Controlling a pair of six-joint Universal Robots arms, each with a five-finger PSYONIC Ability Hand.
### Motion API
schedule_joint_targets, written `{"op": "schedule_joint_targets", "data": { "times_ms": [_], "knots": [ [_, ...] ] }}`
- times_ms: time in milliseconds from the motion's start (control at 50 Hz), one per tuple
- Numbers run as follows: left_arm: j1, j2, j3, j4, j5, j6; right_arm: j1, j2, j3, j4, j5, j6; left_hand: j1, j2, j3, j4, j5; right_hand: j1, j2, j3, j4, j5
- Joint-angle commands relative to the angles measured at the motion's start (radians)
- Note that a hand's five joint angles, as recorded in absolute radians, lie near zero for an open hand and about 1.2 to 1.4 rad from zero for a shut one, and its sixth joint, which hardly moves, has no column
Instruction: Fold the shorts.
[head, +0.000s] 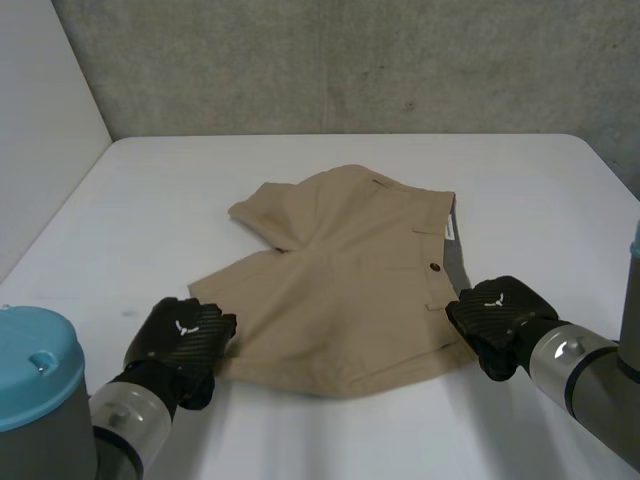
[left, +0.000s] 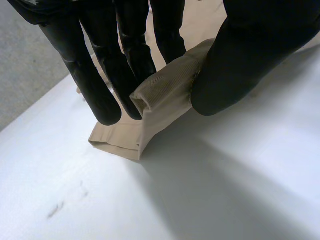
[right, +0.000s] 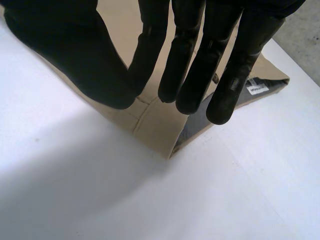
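Shorts (head: 345, 285): lay spread out on the white table (head: 150, 200).
Left hand (head: 185, 335): pinched a leg hem tight.
Right hand (head: 497, 312): pinched the waist corner.

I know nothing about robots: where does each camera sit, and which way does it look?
Head view: between and behind the arms, looking down at the white table and tan fabric shorts; both arms, left hand and right hand show.
Left wrist view: on the left wrist, looking along the palm; its fingers and thumb pinch a hem corner.
Right wrist view: on the right wrist, likewise; its fingers pinch the waistband corner.
Shared: all three see shorts and table.
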Motion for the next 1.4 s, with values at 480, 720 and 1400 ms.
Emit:
{"op": "schedule_joint_targets", "data": {
  "times_ms": [480,720,1400],
  "knots": [
    [0.01,-0.044,0.214,0.077,0.001,-0.065,-0.09,0.119,0.152,-0.409,-0.159,0.152,0.244,0.198,0.205,0.201,0.257,-0.408,-0.578,-0.58,-0.582,-0.577],
    [0.022,-0.07,0.263,0.082,0.0,-0.104,-0.097,0.174,0.116,-0.423,-0.155,0.084,0.244,0.198,0.205,0.201,0.257,-0.015,-0.185,-0.187,-0.189,-0.184],
    [-0.062,0.212,-0.029,-0.38,0.066,-0.081,-0.233,-0.298,0.055,0.437,-0.157,-0.331,0.244,0.198,0.205,0.201,0.257,0.436,0.267,0.264,0.263,0.268]
  ]
}}
